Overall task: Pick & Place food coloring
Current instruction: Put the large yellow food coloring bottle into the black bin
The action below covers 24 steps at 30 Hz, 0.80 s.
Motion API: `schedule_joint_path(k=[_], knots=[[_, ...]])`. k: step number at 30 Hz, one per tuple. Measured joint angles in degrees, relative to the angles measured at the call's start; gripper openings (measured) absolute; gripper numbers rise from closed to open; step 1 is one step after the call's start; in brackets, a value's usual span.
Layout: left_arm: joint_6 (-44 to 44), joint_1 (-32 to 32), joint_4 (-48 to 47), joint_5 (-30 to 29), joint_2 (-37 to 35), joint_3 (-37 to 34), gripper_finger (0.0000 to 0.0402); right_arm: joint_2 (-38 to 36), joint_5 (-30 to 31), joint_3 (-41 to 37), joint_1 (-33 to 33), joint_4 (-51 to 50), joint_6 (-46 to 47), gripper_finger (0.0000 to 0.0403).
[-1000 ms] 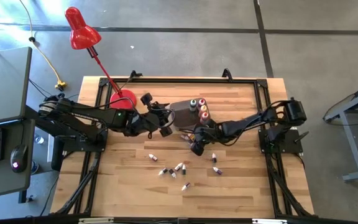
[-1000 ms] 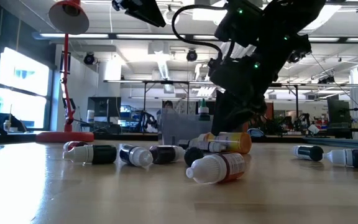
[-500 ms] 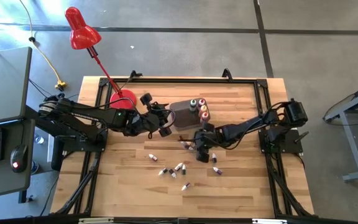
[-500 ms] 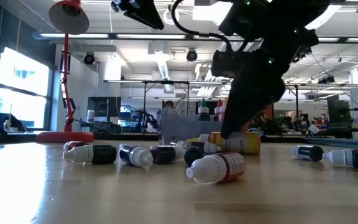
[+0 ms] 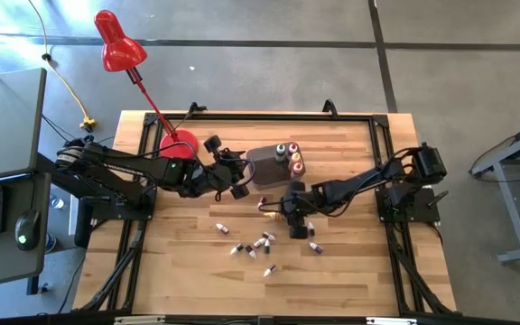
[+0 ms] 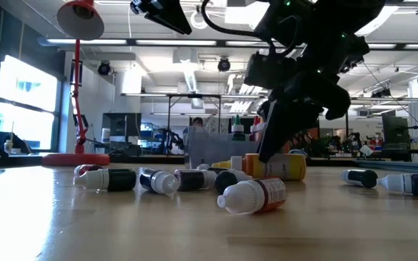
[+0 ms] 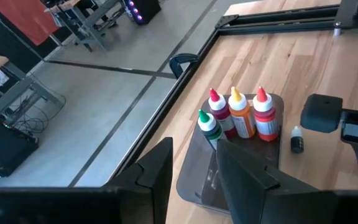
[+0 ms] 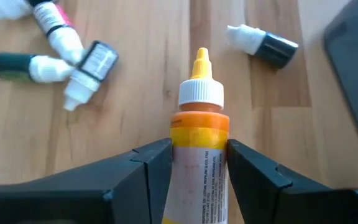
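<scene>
The food coloring bottles are in two groups. Several tiny ones lie loose on their sides on the wood (image 5: 260, 242) (image 6: 158, 180). Several larger ones stand upright in the dark grey tub (image 5: 265, 166) (image 7: 229, 168), with green, red and orange bodies (image 7: 241, 118). My right gripper (image 5: 291, 215) (image 8: 197, 152) is near the table's middle, just in front of the tub, and is shut on a yellow-orange bottle (image 8: 199, 130). My left gripper (image 5: 239, 186) (image 7: 194, 168) hovers open at the tub's left side and touches nothing. My right gripper pinches the yellow-orange bottle by its body (image 8: 197, 168), one finger (image 8: 151, 163) on each side. The fingers lie along the bottle, slanting down from the table's right. Its white cap with yellow tip (image 8: 200, 87) points away toward the left. The bottle lies level at table height (image 6: 280, 167); I cannot tell whether it rests on the wood.
A red desk lamp (image 5: 116, 45) stands at the table's far left corner, its base (image 5: 179, 144) behind the left arm. A small dark bottle (image 7: 297, 139) lies beside the tub. Loose bottles lie nearby, ahead of the held bottle's cap (image 8: 73, 65) (image 8: 263, 45). Bare wood stretches toward the near edge (image 5: 269, 293).
My right gripper has shifted a little toward the near edge and turned about its wrist, staying shut on the yellow-orange bottle, which has moved slightly toward the table's right with it. The left arm has kept still.
</scene>
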Motion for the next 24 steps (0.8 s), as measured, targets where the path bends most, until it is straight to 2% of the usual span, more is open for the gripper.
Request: schedule_joint_path(k=[4,9,13,24], knots=[[0.0,0.0,0.0,0.0,0.0,0.0,0.0122,0.0,0.6,0.0,-0.5,-0.2,-0.4,0.0155],[0.0,0.0,0.0,0.0,0.0,0.0,0.0122,0.2,4.3,-0.1,-0.5,-0.9,-2.7,0.0189],[0.0,0.0,0.0,0.0,0.0,0.0,0.0122,0.2,4.5,-0.1,-0.4,-0.5,-2.1,0.0211],[0.0,0.0,0.0,0.1,0.0,0.0,0.0122,1.6,2.9,0.0,-0.4,-1.2,-2.1,0.0211]])
